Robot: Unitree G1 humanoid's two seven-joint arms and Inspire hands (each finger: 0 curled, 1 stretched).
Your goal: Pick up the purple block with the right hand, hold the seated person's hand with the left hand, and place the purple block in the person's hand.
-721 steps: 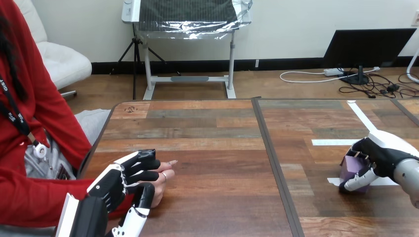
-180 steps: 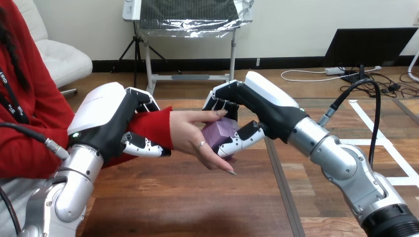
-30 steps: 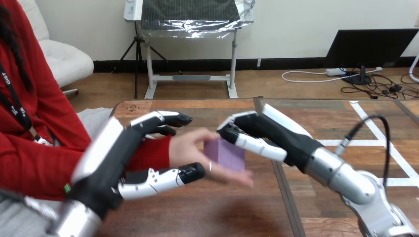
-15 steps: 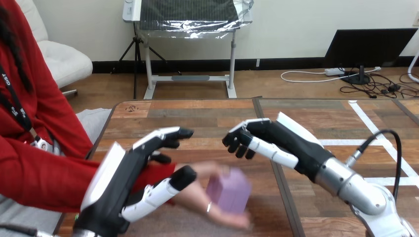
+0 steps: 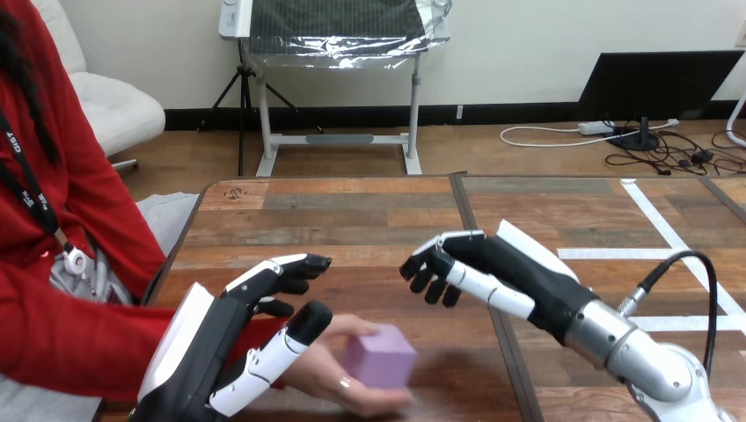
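Observation:
The purple block (image 5: 378, 358) lies in the person's hand (image 5: 339, 382), low over the table near its front edge. My left hand (image 5: 233, 338) is open beside that hand, at its wrist side, with fingers straight and apart from the red sleeve. My right hand (image 5: 493, 272) hovers open above the table's middle, to the upper right of the block and apart from it.
The wooden table (image 5: 352, 229) has a dark seam (image 5: 479, 255) running front to back. White tape strips (image 5: 651, 211) mark the right half. The person sits at the left side.
The person's hand with the block has sunk and drawn back toward the left front. My left hand has dropped with it, still open. My right hand has pulled back slightly to the right.

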